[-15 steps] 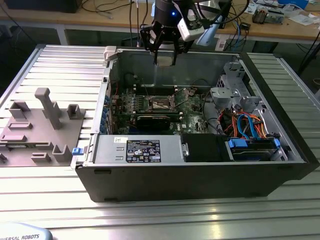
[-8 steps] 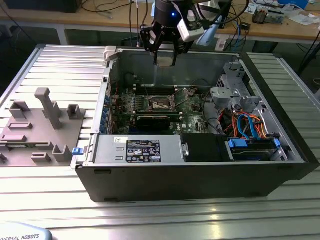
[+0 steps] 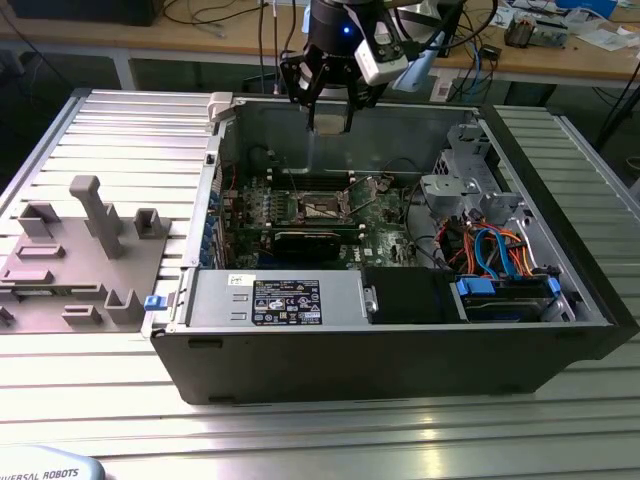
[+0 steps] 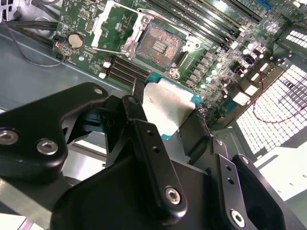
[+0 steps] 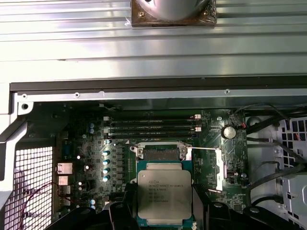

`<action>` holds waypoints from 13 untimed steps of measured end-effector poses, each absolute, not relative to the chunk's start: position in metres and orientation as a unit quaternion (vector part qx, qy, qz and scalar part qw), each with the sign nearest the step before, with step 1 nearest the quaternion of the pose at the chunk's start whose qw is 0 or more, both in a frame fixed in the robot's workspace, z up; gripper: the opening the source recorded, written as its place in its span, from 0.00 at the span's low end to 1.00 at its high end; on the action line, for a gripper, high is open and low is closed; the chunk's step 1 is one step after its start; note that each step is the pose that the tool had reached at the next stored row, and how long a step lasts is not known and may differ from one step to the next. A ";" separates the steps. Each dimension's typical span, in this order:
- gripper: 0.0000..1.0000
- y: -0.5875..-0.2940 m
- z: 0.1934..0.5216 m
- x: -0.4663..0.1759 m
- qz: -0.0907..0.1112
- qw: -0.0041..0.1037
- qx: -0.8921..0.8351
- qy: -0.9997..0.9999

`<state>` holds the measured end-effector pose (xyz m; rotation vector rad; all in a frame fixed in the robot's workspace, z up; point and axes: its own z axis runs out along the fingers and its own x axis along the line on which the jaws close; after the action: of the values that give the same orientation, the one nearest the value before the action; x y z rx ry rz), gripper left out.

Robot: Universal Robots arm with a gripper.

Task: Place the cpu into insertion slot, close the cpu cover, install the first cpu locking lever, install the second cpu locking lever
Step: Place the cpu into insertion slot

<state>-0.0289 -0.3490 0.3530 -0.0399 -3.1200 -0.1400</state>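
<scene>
Claw [image 3: 330, 112] up over the open computer case [image 3: 400, 360], pinching the cpu [image 5: 164, 194] by its edges!

The chip hangs above the green motherboard [image 5: 81, 148], near the bare insertion slot [image 5: 162, 153] but not touching it, and the cpu cover [image 4: 101, 21] is swung open beside the slot. The case sits on a ribbed metal surface [image 3: 120, 140], with a grey fixture [image 3: 85, 250] on the exterior view's left. At the far side, wooden benches [image 3: 200, 40] carry cables.

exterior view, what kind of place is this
Probably a robotics lab: an open computer case on a slatted aluminium table, cable-strewn workbenches behind, and a gripper holding a cpu above the motherboard.
</scene>
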 end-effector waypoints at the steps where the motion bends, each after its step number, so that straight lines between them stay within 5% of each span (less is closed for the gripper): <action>1: 0.54 -0.349 0.353 -0.029 -0.045 0.009 -0.013 -0.999; 13: 0.54 -0.349 0.350 -0.029 -0.045 0.009 -0.013 -0.999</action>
<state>-0.0289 -0.3490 0.3500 -0.0400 -3.1200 -0.1401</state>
